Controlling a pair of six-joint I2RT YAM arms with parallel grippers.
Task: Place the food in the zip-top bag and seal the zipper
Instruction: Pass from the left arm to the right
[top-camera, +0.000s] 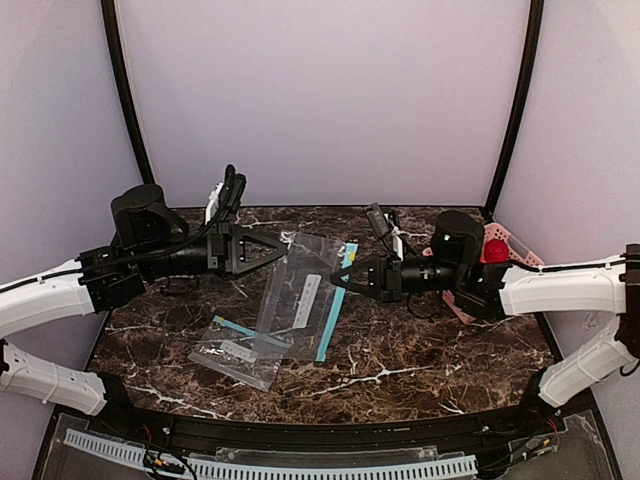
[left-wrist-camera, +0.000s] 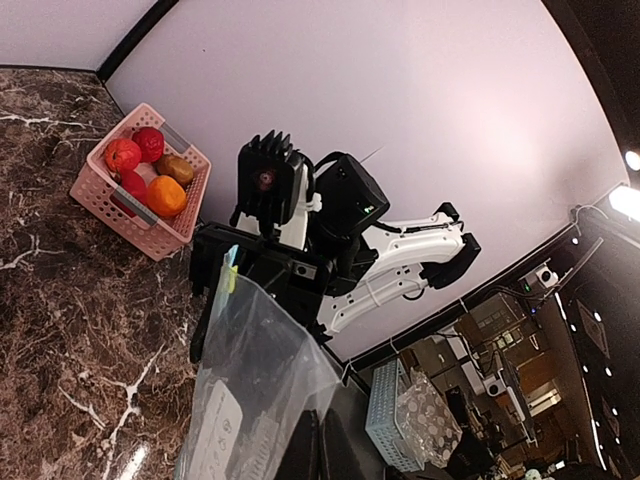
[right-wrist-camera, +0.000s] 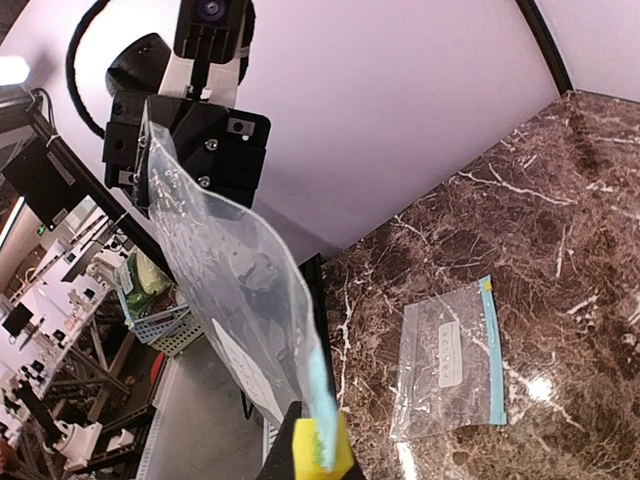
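A clear zip-top bag with a white label hangs stretched between my two grippers above the table. My left gripper is shut on the bag's closed end; in the left wrist view its fingers pinch the bag. My right gripper is shut on the teal zipper; in the right wrist view its black fingers clamp the zipper of the bag. The food, red, brown and orange pieces, lies in a pink basket. One red piece shows behind the right arm.
A second clear bag with a teal zipper lies flat on the marble table, below and left of the held bag; it also shows in the right wrist view. The pink basket stands at the table's back right corner.
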